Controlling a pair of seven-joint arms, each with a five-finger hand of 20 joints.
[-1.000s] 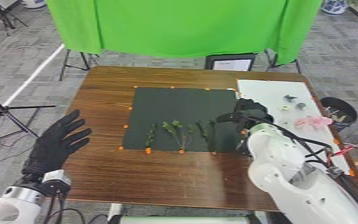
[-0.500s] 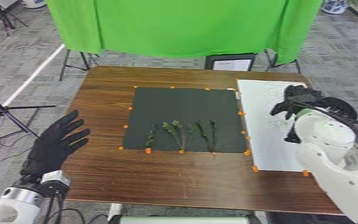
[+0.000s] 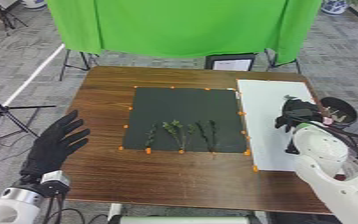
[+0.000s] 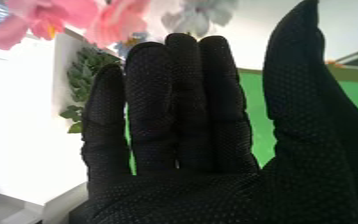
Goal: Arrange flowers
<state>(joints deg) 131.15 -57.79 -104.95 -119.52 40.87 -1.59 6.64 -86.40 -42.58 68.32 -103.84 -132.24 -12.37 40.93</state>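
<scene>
The green sprigs (image 3: pixel 174 130) lie side by side on the black mat (image 3: pixel 186 102), towards its near edge, their stems pointing roughly at the robot; that leaves the far half bare, presumably so blooms can go above the greenery. Orange tabs (image 3: pixel 149 150) line the mat's edges, probably to keep it from sliding.

The right hand (image 3: pixel 298 114) is over the right side of the white sheet (image 3: pixel 260 120), beside the black round container (image 3: pixel 352 106). In the wrist view its fingers are straight and the thumb stands well away, with nothing gripped; that wide opening would suit closing round a soft flower. Pink flowers (image 4: pixel 47 17), a pale flower (image 4: pixel 189 21) and a leafy plant in the background are beyond the fingertips, though whether any petal touches the glove is hard to tell.

The left hand (image 3: pixel 53 147) is open and empty at the table's left side, out of the way. The next move likely calls for a light pinch, as petals could crush or snag
</scene>
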